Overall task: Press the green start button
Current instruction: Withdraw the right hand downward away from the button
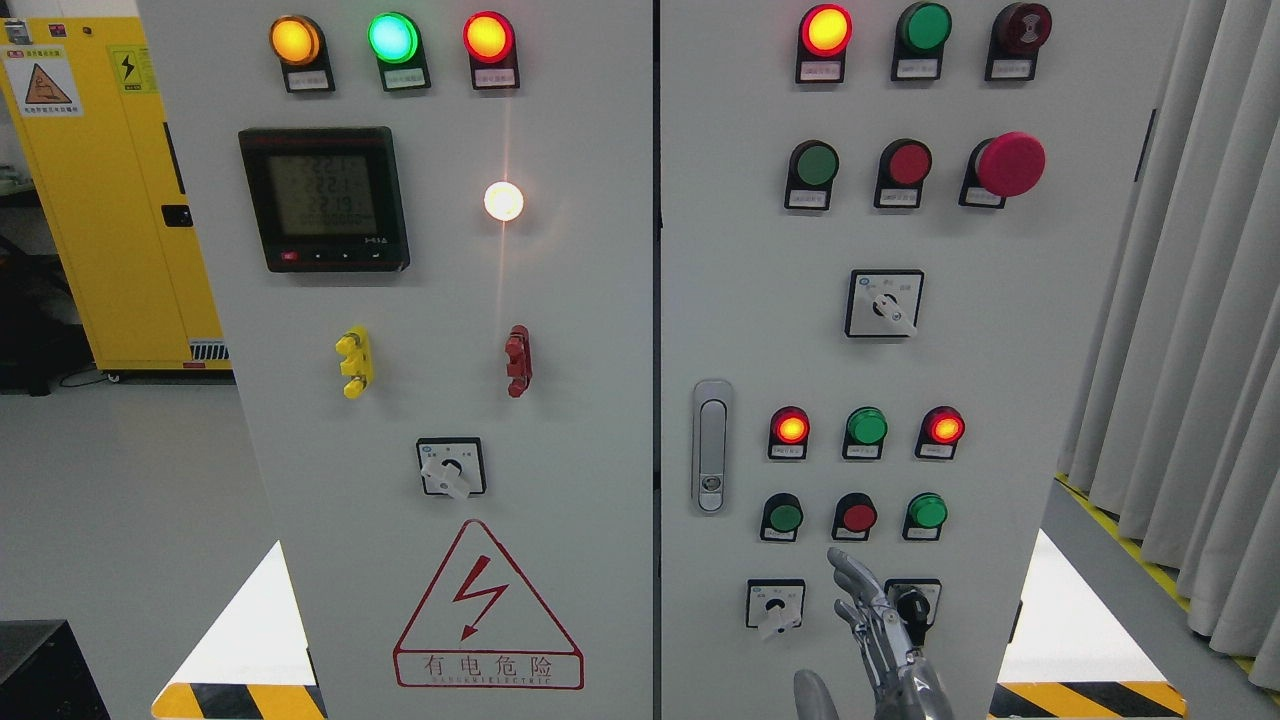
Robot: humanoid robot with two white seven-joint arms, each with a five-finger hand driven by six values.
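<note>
1. We see one robot hand (880, 630) rising from the bottom edge of the cabinet's right door (1080, 420), right of the middle; its arm enters from the right, so we call it the right hand; its fingers are extended and slightly spread, gripping nothing, with the longest fingertip pointing up just below the red button (857, 516).
2. The hand partly covers a black selector switch (914, 603) near the door's bottom edge; a second selector switch (775, 606) with a white knob sits just left of the hand.
3. Above the fingertips we find a row of three buttons: a dark green button (784, 517), the red button, and a brighter green button (927, 511) at the right end; the fingertip touches none of them; we cannot tell which green button is the start button.
4. Above that row, three indicator lamps (866, 428) stand in line: lit red, green, lit red.
5. A grey door handle (711, 446) lies at the right door's left edge.
6. Toward the door's top edge sit a rotary switch (885, 303), a red mushroom button (1010, 164) and further lamps.
7. The left door (580, 420) carries a digital meter (323, 198) and a red triangular warning sign (487, 607).
</note>
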